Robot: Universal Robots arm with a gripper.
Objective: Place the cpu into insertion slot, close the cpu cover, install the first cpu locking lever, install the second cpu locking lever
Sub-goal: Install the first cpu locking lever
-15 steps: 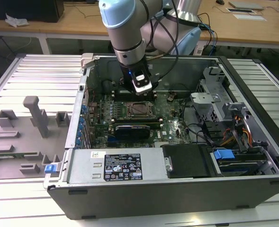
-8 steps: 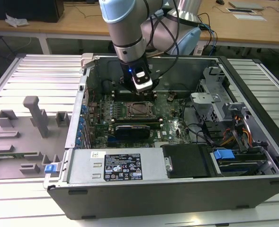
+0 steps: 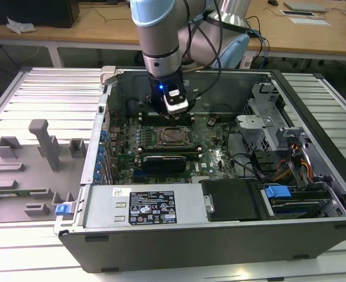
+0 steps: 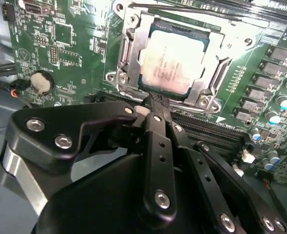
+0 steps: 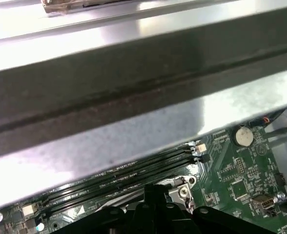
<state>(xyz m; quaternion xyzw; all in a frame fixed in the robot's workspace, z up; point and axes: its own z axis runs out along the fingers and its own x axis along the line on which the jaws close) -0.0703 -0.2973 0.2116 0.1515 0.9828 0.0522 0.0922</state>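
Note:
The cpu, a pale metal square, lies flat in the insertion slot on the green board. The silver cpu cover lies down around it as a frame. A thin lever rod runs along one side of the socket; I cannot tell whether it is latched. My gripper is shut with nothing between its black fingers, its tips just off the socket's edge beside a cover corner. In the exterior view the gripper hangs low inside the case, just behind the socket. The first wrist view has the fingertips over the memory slots.
The open computer case surrounds the board, with a steel wall close behind the wrist. Black memory slots, a coin battery, a power supply and drive cages with cables lie around. Grey fixtures stand at the exterior view's left.

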